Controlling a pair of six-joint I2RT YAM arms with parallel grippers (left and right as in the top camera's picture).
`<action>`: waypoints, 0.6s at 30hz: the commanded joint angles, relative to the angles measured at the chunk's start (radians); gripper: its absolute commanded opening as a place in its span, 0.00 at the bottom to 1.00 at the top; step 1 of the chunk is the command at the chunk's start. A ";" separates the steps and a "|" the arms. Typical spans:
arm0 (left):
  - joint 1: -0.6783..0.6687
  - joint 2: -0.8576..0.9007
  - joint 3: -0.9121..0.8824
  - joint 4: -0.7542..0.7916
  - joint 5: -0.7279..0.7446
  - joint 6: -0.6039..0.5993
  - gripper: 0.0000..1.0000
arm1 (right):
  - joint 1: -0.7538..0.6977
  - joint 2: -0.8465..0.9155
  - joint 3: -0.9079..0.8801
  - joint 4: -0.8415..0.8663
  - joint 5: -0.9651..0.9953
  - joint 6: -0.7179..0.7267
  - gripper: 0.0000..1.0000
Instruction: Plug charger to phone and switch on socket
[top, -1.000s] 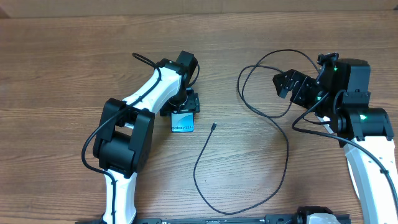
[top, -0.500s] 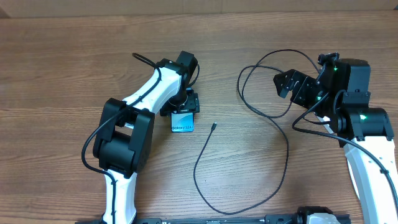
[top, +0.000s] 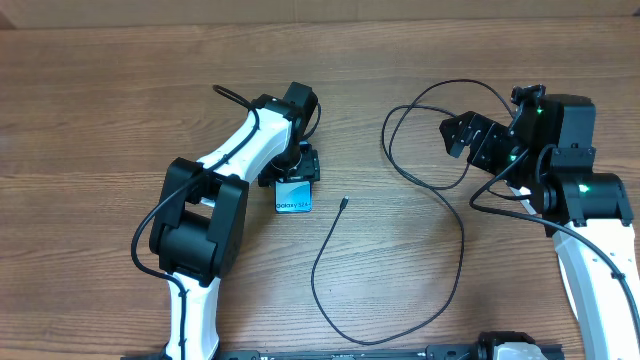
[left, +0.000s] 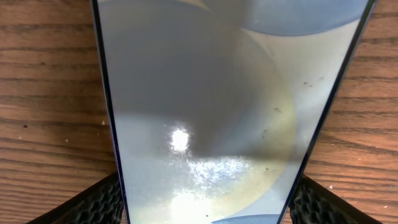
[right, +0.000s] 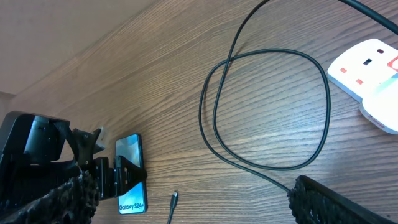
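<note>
The phone (top: 293, 198) lies flat on the wooden table, its "Galaxy S24" strip toward me. My left gripper (top: 297, 167) is closing on the phone's far half. In the left wrist view the phone (left: 217, 106) fills the frame with a finger of the left gripper (left: 211, 208) at each edge. The charger cable (top: 462, 240) loops across the middle, and its plug (top: 343, 204) lies free to the right of the phone. My right gripper (top: 470, 140) is open and empty above the loop. The socket (right: 367, 68) shows only in the right wrist view, at the right.
The right wrist view shows the phone (right: 130, 177), the plug (right: 174, 199), the cable loop (right: 267, 112) and my open right gripper (right: 193, 186). In the overhead view the right arm (top: 585, 200) covers the socket. The table's far edge (top: 320, 18) runs along the top.
</note>
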 joint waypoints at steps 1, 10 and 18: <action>-0.006 0.021 -0.034 0.008 -0.006 0.020 0.76 | 0.004 0.003 0.011 0.003 0.010 0.005 1.00; -0.006 0.021 -0.012 -0.010 -0.006 0.020 0.72 | 0.004 0.003 0.011 0.003 0.010 0.005 1.00; -0.006 0.021 -0.008 -0.013 -0.006 0.020 0.72 | 0.004 0.003 0.011 0.003 0.010 0.005 1.00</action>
